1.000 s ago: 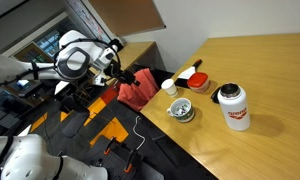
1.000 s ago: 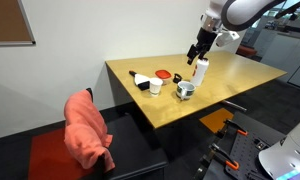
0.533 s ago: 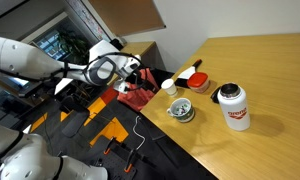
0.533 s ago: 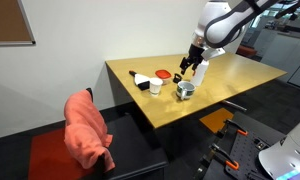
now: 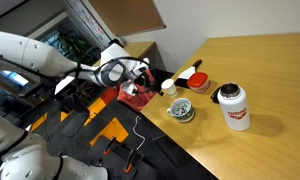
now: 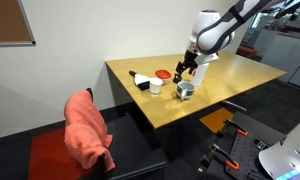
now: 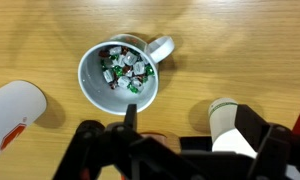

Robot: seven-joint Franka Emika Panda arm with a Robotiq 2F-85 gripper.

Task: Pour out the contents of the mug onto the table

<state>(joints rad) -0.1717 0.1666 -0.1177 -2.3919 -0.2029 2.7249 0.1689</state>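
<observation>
pincer (image 7: 187, 128): jaws spread wide, nothing held. It hangs above the worktop (image 7: 245, 40), not touching anything. In an exterior view it sits just over the mug area (image 6: 187, 68).
mug (image 7: 118, 75): upright on the worktop, just ahead of the pincer in the wrist view. Handle (image 7: 161, 47) points to the upper right. Same mug in both exterior views (image 5: 180, 109) (image 6: 185, 91).
contents (image 7: 126, 68): small white, green and red shiny bits, loose in the bottom, all inside the mug.
handling: I judge it a stiff ceramic shell, moderately heavy, with a smooth wall that is likely slippery. No crush risk. The bits should slide out fast once it tips.
hold: I'd pinch the rim wall opposite the handle, one finger inside and one outside. The handle loop looks too small and could swivel.
neighbours: white jar (image 7: 15, 112) to one side, small white cup (image 7: 226, 118) to the other, both near but apart from the mug.
pour: I'd tip toward bare wood, away from both.
</observation>
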